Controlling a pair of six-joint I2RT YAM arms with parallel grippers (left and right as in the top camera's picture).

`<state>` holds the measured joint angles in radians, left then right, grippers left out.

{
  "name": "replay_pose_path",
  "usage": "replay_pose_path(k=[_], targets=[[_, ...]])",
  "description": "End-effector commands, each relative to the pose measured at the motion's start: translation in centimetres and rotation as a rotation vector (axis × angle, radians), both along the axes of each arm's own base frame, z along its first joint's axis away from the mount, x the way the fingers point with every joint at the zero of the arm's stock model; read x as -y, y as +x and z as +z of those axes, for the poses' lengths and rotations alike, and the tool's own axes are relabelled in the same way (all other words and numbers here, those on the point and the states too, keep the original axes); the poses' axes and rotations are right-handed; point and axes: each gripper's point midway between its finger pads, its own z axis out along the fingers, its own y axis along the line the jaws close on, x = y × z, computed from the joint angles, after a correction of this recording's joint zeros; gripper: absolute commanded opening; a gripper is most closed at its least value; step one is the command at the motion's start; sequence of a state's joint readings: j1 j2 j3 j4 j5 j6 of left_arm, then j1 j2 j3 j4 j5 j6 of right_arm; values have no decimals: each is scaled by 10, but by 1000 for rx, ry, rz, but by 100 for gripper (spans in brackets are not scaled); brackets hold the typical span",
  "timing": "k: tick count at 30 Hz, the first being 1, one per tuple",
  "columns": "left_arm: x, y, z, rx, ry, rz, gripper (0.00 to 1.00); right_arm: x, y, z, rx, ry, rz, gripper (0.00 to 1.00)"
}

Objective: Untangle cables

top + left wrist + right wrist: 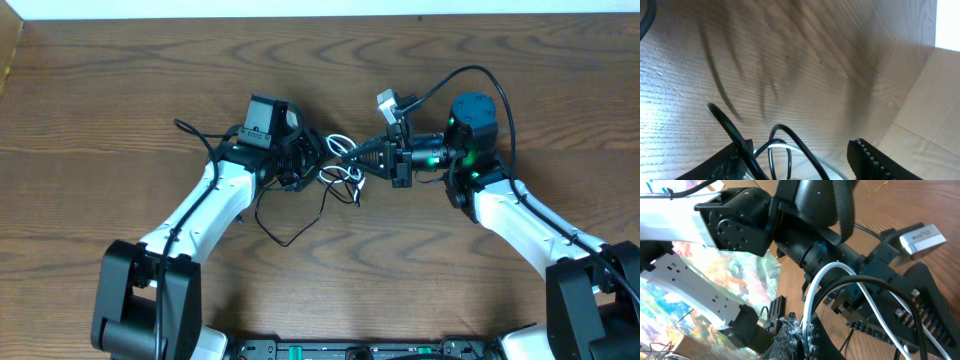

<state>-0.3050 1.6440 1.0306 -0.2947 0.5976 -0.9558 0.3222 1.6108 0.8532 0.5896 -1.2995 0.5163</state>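
Two risks stand out, both in my judgement. At the left, the left gripper stands around the cables without clamping them, so a pull from the other side could drag the whole tangle across the table instead of parting its strands. The black cord, trailing in a slack loop toward the near edge, could snag under that arm. At the right, a hard tug on one pinched strand could cinch the knot tighter.

The left gripper's jaws are well apart. In its wrist view the black and white cords arch up between its fingers, and I cannot tell whether they touch the pads. The right gripper is clamped shut. Its wrist view shows the white cord running down into the closed fingertips, apparently pinched there.
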Motion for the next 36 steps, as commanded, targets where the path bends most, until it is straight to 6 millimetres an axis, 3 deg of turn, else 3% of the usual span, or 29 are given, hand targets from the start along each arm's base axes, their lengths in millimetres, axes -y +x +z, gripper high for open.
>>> replay_pose_path(k=[1, 4, 12, 19, 22, 24, 26, 28, 30, 32, 36], targets=[[9, -6, -5, -65, -38, 5, 62, -2, -5, 3, -2, 6, 26, 1], [14, -10, -4, -72, -53, -14, 54, -2, -5, 3, -2, 5, 23, 1], [14, -13, -5, -64, -43, -40, 13, -1, -4, 3, -2, 5, 20, 1], [1, -20, -18, -55, 62, -74, 8, 0, 14, -7, -42, -29, -90, 1], [-15, -25, -31, -43, 179, -101, 7, 8, 38, -29, -132, -104, -245, 1], [-29, -29, -40, -58, 261, -99, 8, 21, 55, -56, -203, -199, -382, 1], [-46, -35, -48, -83, 348, -93, 8, 47, 71, -96, -301, -355, -573, 1], [-61, -40, -53, -107, 413, -90, 8, 88, 79, -140, -391, -561, -794, 1], [-78, -46, -58, -132, 482, -94, 7, 146, 75, -178, -443, -828, -1044, 3], [-99, -52, -62, -168, 558, -80, 8, 205, 61, -194, -455, -1071, -1278, 4], [-141, -61, -65, -242, 688, -13, 7, 274, 40, -190, -386, -1364, -1507, 8]])
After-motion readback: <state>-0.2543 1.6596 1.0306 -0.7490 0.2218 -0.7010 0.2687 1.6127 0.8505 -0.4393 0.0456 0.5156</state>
